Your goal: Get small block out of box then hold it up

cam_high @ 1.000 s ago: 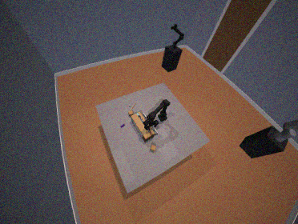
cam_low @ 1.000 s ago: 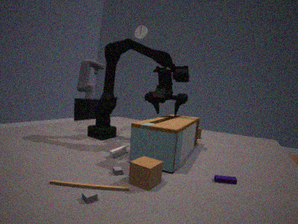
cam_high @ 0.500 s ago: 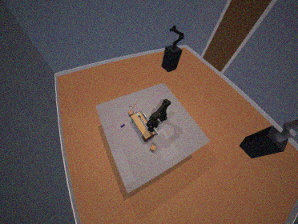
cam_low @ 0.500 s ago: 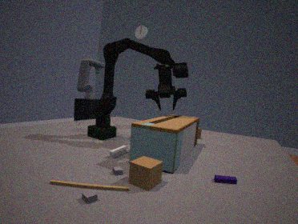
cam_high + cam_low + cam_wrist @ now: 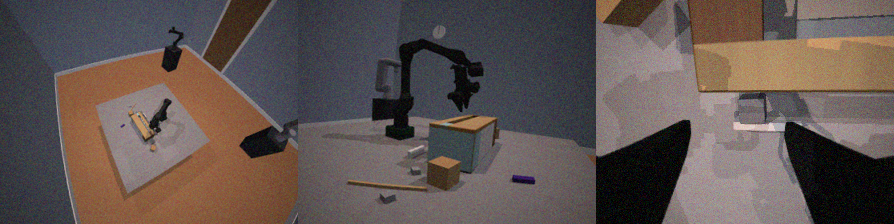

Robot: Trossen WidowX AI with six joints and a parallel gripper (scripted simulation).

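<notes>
wrist view: pincer hangs over the box edge, holding nothing

wrist view shows the pincer (image 5: 737, 150) looking straight down, its two dark fingers partly apart with a small grey piece and a pale bar in view between their tips. nothing is gripped and nothing is touched. toward twelve o'clock runs the tan top of the box (image 5: 796, 65), and just below its edge lie the grey piece (image 5: 752, 107) and the pale bar (image 5: 756, 126). whether the grey piece is the task's small block cannot be told; the block cannot be picked out for certain in any view, and the shelf inside the box is not visible.

from the side camera the arm (image 5: 418, 52) arches over from its base and holds the pincer well above the box (image 5: 462, 140), apart from it, probably to avoid shoving or tipping it. a brown cube (image 5: 443, 172) stands just in front of the box, a thin stick (image 5: 386, 185) lies at about seven o'clock from it, and a purple bar (image 5: 523, 178) lies at four o'clock.
</notes>
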